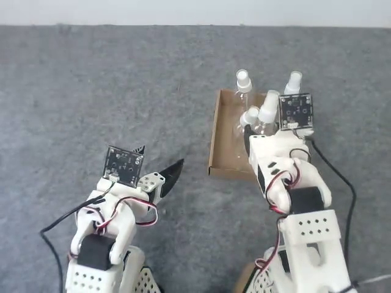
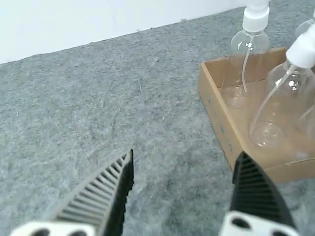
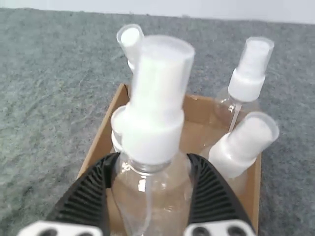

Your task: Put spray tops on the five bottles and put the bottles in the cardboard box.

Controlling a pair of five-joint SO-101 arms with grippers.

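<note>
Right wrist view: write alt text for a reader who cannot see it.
The right hand grips a clear bottle with a white spray top, over a cardboard box on grey felt. More capped bottles stand behind it.

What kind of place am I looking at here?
Probably a robotics lab bench: grey felt mat, a plain white wall behind, and a cardboard box of spray bottles, one bottle held in the right tool.

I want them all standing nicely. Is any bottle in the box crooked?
Yes. The leaning bottle in the cardboard box tips sideways next to the held bottle in the right pincer; the far bottle stands upright.
</note>
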